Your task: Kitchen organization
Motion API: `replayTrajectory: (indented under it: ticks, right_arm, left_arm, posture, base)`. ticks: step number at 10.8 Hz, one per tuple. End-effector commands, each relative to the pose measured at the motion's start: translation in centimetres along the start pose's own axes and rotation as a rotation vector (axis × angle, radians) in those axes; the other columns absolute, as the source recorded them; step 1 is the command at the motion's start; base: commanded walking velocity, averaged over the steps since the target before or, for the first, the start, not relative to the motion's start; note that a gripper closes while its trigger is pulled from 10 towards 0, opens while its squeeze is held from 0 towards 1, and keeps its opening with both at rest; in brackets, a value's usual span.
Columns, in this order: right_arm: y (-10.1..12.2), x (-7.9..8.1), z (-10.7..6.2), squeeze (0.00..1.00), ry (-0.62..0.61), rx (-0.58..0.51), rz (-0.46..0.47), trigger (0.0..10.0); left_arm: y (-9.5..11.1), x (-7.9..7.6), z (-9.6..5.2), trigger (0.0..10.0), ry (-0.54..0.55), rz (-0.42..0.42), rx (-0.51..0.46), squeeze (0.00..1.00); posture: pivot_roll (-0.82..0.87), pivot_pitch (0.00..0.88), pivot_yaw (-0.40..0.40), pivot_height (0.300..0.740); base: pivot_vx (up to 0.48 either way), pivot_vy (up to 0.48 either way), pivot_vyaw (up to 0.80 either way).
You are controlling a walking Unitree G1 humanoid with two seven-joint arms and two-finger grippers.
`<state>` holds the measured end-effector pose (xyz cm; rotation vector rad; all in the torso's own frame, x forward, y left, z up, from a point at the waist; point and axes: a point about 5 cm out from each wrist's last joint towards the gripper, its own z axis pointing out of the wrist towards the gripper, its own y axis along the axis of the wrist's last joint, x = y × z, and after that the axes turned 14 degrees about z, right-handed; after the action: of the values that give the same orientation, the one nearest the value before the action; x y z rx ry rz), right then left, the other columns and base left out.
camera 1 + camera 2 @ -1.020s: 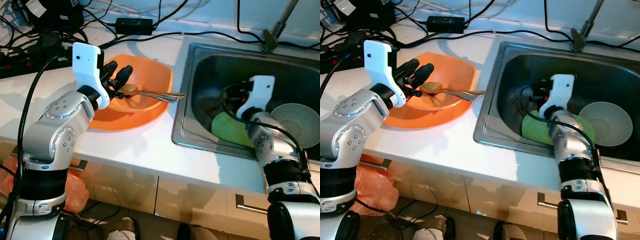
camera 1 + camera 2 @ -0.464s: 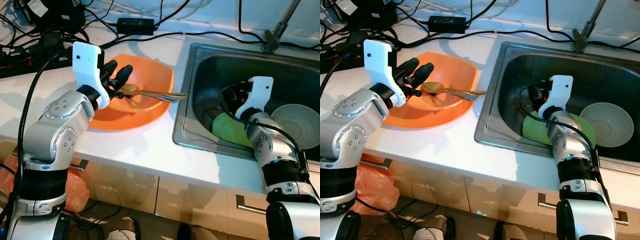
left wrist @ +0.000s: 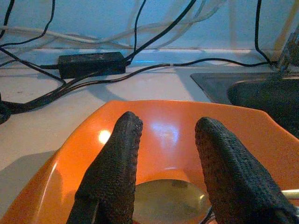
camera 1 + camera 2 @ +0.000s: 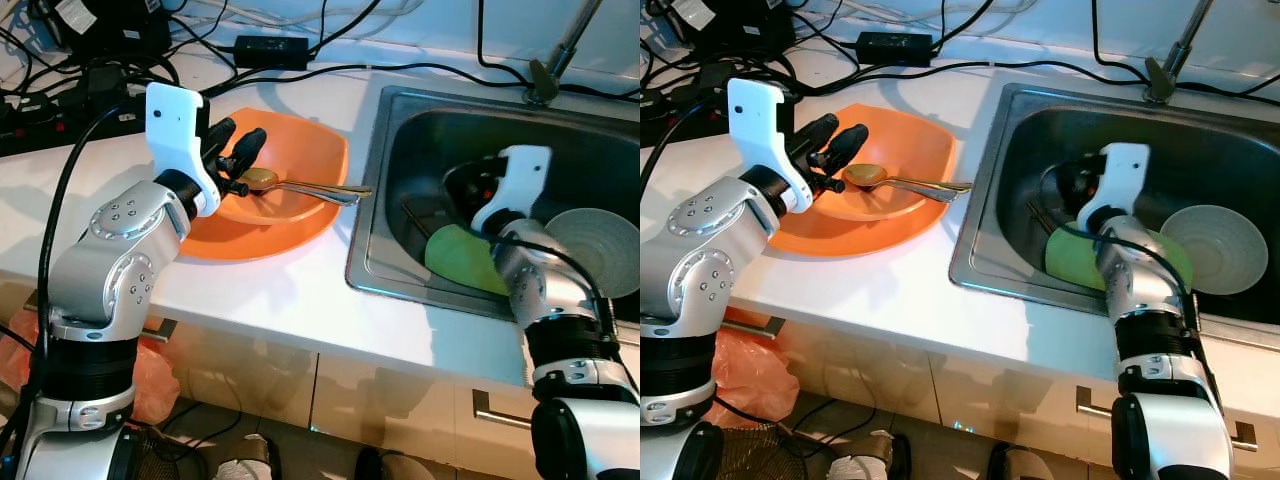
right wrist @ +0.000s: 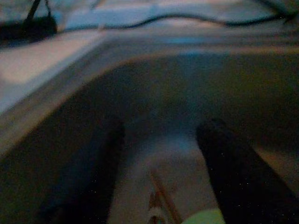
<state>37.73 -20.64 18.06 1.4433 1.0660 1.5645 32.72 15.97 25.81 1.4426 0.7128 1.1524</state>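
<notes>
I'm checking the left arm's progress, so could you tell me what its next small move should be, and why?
Probably lower the left hand a little and close on the spoon. Its fingers are open and straddle the spoon's bowl, which lies in the orange bowl with its handle over the rim toward the sink.

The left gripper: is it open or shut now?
Open. The left gripper has its two black fingers spread, with the orange bowl and spoon visible in the gap between them.
</notes>
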Motion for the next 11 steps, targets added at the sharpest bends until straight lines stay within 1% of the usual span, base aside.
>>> replayTrajectory:
  ticks: [1, 2, 4, 5, 7, 8, 10, 11]
  right_arm:
    - [2.1, 0.2, 0.1, 1.00, 0.005, -0.087, 0.009, 10.0]
    - [2.8, 0.3, 0.2, 1.00, 0.005, -0.116, 0.006, 10.0]
    - [3.4, 0.5, 0.2, 1.00, 0.004, -0.142, 0.009, 10.0]
    - [3.4, 0.4, 0.2, 0.00, -0.004, -0.142, -0.005, 10.0]
    - [3.7, 0.4, 0.2, 0.00, -0.005, -0.155, -0.004, 10.0]
    - [3.6, 0.4, 0.2, 0.00, -0.004, -0.152, -0.003, 10.0]
    - [2.8, 0.7, 0.2, 0.00, 0.005, -0.132, 0.005, 10.0]
    - [1.2, 0.8, 0.2, 0.00, 0.007, -0.091, 0.008, 10.0]
  left_arm:
    - [0.6, -0.4, -0.1, 10.0, -0.015, 0.017, -0.026, 0.00]
    - [0.6, -0.4, -0.1, 10.0, -0.017, 0.015, -0.028, 0.00]
    - [0.6, -0.6, 0.0, 10.0, -0.021, 0.011, -0.031, 0.00]
    - [0.6, -0.6, 0.0, 10.0, -0.024, 0.011, -0.032, 0.00]
    - [0.7, -0.7, 0.0, 10.0, -0.035, 0.013, -0.039, 0.00]
    - [0.8, -0.9, -0.1, 10.0, -0.063, 0.029, -0.045, 0.00]
    - [1.2, -1.0, -0.4, 10.0, -0.102, 0.137, -0.057, 0.00]
    - [2.5, -0.9, -0.6, 10.0, -0.120, 0.285, -0.125, 0.00]
  posture:
    - [0.09, 0.144, -0.019, 0.723]
    - [0.09, 0.144, -0.021, 0.723]
    - [0.09, 0.145, -0.022, 0.723]
    - [0.09, 0.146, -0.022, 0.723]
    - [0.09, 0.146, -0.022, 0.723]
    - [0.09, 0.146, -0.023, 0.723]
    - [0.09, 0.149, -0.021, 0.723]
    - [0.10, 0.149, -0.018, 0.723]
  base:
    - [0.000, 0.000, 0.00]
    - [0.000, 0.000, 0.00]
    - [0.000, 0.000, 0.00]
    - [0.000, 0.000, 0.00]
    - [0.000, 0.000, 0.00]
    - [0.000, 0.000, 0.00]
    - [0.000, 0.000, 0.00]
    - [0.000, 0.000, 0.00]
